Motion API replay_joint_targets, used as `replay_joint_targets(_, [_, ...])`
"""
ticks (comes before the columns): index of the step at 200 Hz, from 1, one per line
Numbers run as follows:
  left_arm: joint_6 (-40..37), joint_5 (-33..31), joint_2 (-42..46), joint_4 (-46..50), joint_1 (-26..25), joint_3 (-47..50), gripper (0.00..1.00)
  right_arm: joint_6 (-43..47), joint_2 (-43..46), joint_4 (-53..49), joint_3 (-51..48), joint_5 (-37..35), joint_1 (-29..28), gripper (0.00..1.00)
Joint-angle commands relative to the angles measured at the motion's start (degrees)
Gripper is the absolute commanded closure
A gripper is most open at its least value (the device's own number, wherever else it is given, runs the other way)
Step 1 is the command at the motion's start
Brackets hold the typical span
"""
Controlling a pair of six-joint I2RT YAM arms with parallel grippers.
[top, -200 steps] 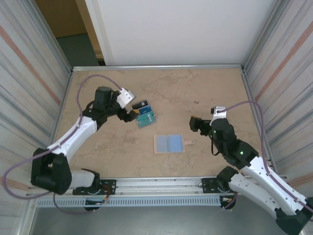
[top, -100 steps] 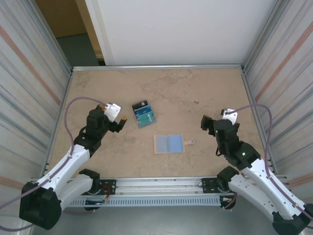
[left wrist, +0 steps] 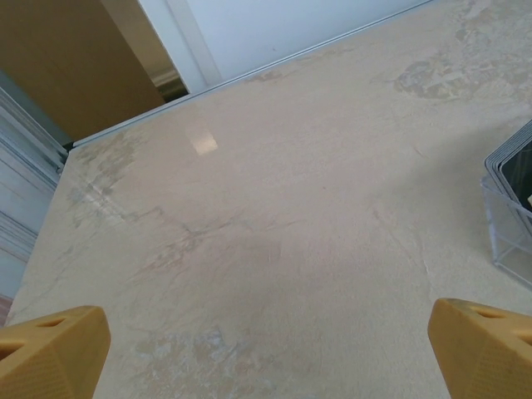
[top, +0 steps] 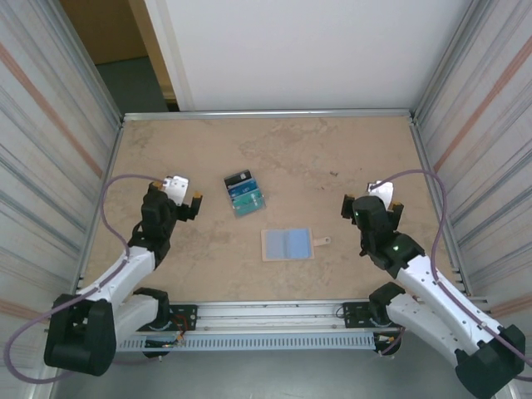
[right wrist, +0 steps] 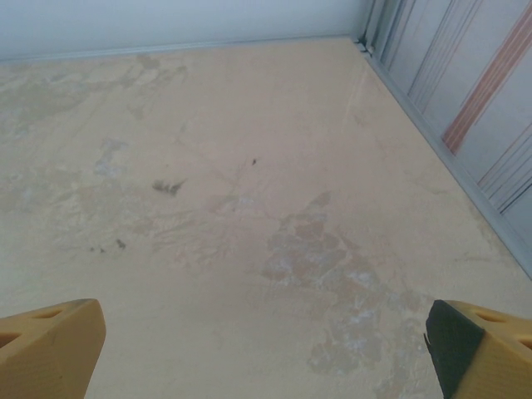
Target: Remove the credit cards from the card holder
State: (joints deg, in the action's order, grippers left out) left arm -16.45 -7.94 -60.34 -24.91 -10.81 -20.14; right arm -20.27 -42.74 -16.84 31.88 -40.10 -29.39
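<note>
On the table (top: 349,150), card holder (top: 288,244) open flat, cards (top: 244,194) fanned nearby

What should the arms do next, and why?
Probably park both arms. The card holder lies open flat, the cards sit piled apart from it, and the left gripper and right gripper are open, holding nothing; the job looks done.

Smooth stone-look table (top: 332,150), matt card holder (top: 287,244)
</note>
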Motion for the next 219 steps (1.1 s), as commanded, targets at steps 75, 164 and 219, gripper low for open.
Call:
replay_joint_targets(75, [4.51,6.13,-14.32,-24.4,2.5,4.27,0.01,7.75,1.97,22.17,-13.16,5.01,9.31,0.01])
replay_joint_targets(164, [5.8,3.56,-28.11,-40.38,3.77,5.22,0.01,6.07,3.8,29.37,-18.38,12.27,20.14,0.01])
replay_joint_targets(219, [12.38,12.15,-27.04,-21.11,10.69,-3.59,0.01,10.76,-3.24,43.53,-21.21,20.23,24.63,0.01])
